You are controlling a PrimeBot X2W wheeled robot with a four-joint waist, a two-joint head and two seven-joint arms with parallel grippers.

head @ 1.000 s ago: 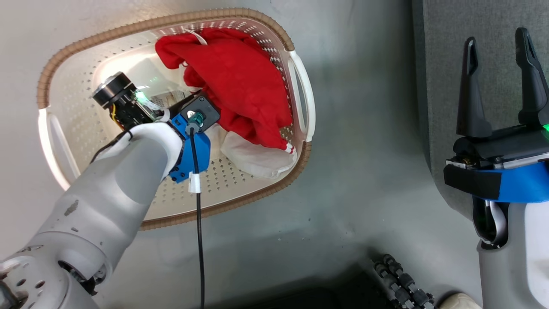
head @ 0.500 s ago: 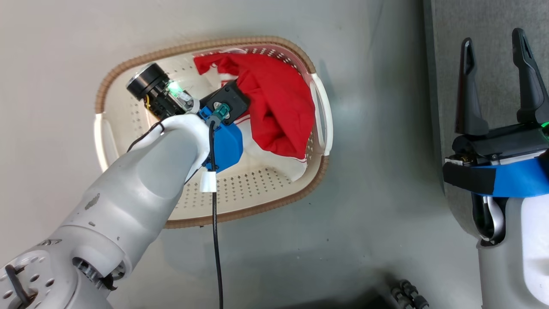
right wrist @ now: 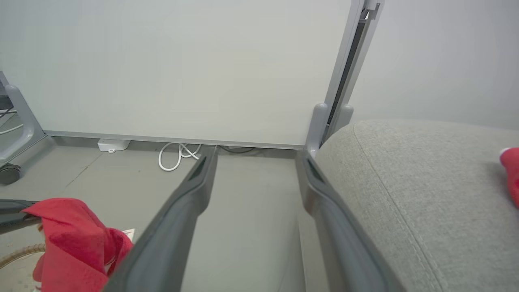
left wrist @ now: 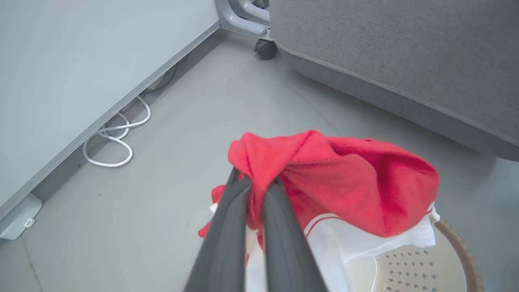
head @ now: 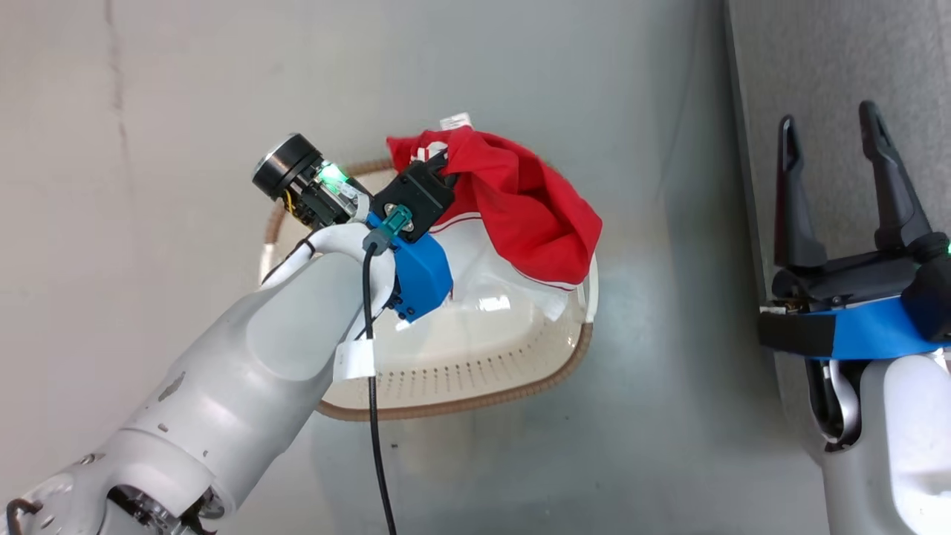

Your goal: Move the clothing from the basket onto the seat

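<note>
Red fabric, bunched and dangling: the clothing [head: 531, 215] is pinched at its top fold by the left pincer [head: 446, 167], both dark fingers [left wrist: 227, 227] pressed tight on the cloth. It hangs over the far rim of the basket [head: 461, 405], its white panel trailing down inside (the basket sits on the grey floor [head: 520, 74]). On the other side, the right pincer [head: 828, 126] is spread wide with nothing between its fingers, poised at the edge of the grey seat [head: 817, 59]. A patch of red [right wrist: 511, 170] lies on the seat cushion, well apart from the held garment.
</note>
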